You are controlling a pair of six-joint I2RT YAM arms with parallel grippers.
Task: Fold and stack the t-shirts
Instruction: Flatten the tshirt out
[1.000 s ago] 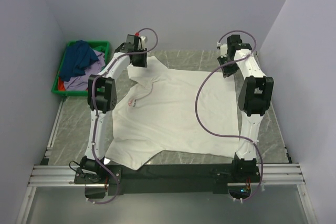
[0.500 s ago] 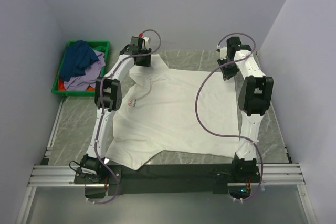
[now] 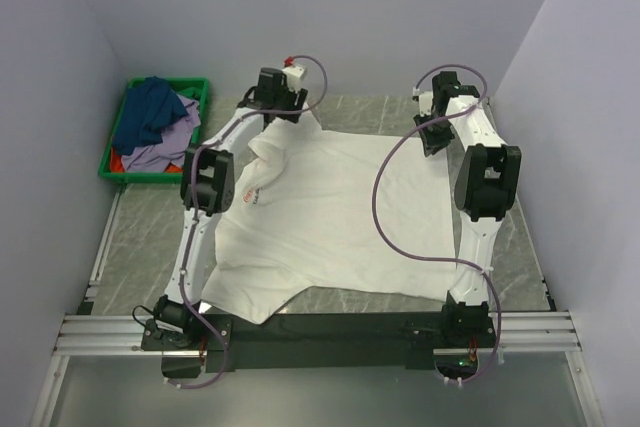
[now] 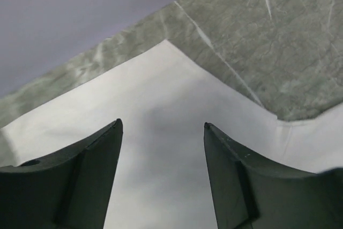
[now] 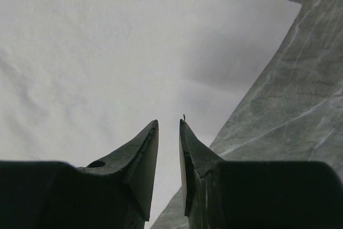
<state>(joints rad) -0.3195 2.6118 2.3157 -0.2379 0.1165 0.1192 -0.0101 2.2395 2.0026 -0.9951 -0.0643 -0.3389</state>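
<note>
A large white t-shirt (image 3: 330,207) with a small red chest mark (image 3: 251,196) lies spread on the marble table, its far left part bunched. My left gripper (image 3: 283,112) hovers open and empty over the shirt's far left corner; the left wrist view shows its jaws (image 4: 162,125) wide apart above white cloth (image 4: 161,89). My right gripper (image 3: 432,139) is at the shirt's far right corner. In the right wrist view it (image 5: 169,122) is shut with only a narrow slit, holding nothing, over the shirt's corner (image 5: 107,52).
A green crate (image 3: 118,172) at the far left holds a dark blue shirt (image 3: 150,112), a lavender one (image 3: 150,155) and a red one (image 3: 118,161). Walls close in on the left, the back and the right. Bare marble (image 3: 140,247) lies left of the shirt.
My left gripper has moved to the right along the far edge of the shirt. The right arm and the shirt body have hardly moved.
</note>
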